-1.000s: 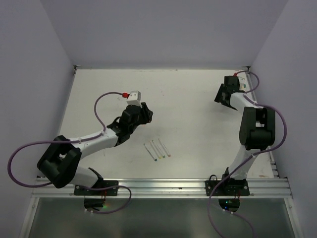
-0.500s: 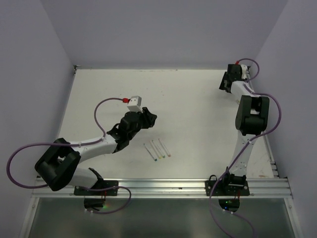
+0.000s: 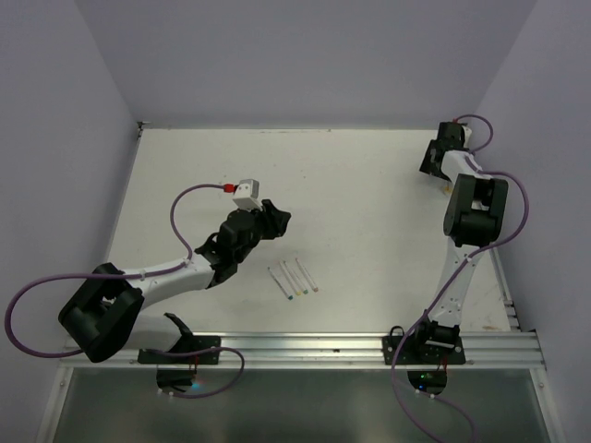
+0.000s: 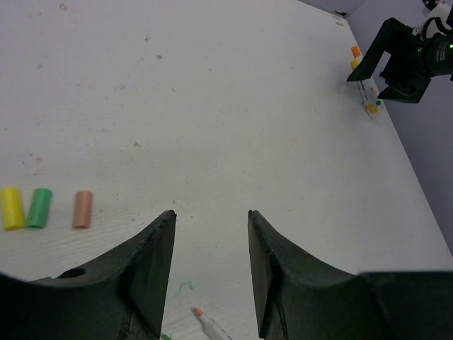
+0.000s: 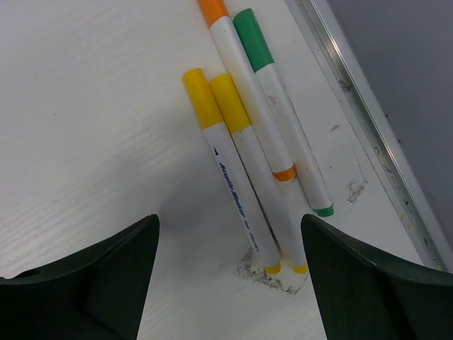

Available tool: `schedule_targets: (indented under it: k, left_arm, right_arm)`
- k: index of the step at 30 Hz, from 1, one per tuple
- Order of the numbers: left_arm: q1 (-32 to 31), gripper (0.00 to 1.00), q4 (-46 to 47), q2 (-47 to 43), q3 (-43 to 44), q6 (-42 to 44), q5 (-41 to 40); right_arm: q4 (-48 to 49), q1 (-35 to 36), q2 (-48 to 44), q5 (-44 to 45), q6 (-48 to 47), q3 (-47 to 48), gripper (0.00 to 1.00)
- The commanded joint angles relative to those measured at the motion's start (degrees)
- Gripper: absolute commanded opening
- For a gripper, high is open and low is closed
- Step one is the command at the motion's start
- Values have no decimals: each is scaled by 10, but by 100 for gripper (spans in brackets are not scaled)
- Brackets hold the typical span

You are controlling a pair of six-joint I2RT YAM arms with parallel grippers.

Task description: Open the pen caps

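In the right wrist view several capped white pens lie side by side near the table's right edge. Two have yellow pen caps (image 5: 202, 98), one a green cap (image 5: 253, 37) and one an orange cap (image 5: 212, 8). My right gripper (image 5: 228, 221) hangs open just above their lower ends, holding nothing; the top view shows it in the far right corner (image 3: 431, 168). My left gripper (image 4: 211, 214) is open and empty above the table's middle (image 3: 274, 218). Loose yellow (image 4: 12, 208), green (image 4: 39, 207) and pale orange (image 4: 83, 210) caps lie to its left. An uncapped pen tip (image 4: 199, 313) shows under the jaws.
Four uncapped pens (image 3: 294, 279) lie in a row near the table's front middle. A metal rail (image 5: 368, 127) runs along the right table edge beside the capped pens. Purple cables (image 3: 185, 198) loop off both arms.
My right arm swung further into the far right corner. My left arm stretched slightly forward and right, its jaws a little wider.
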Motion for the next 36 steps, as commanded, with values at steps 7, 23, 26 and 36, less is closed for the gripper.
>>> schedule_targets:
  k: [7, 23, 26, 36]
  left_arm:
    - [-1, 49, 35, -7, 1, -4, -12]
    - [-1, 52, 28, -23, -2, -7, -8]
    - [-1, 52, 25, -37, -4, -7, -8]
    - [-1, 54, 33, -64, -22, -6, -16]
  right_arm:
    - [16, 2, -13, -22, -14, 4, 84]
    - [-28, 2, 12, -58, -24, 43, 79]
    - [-29, 2, 14, -64, -27, 43, 74]
    - [-57, 2, 26, -77, -27, 59, 60]
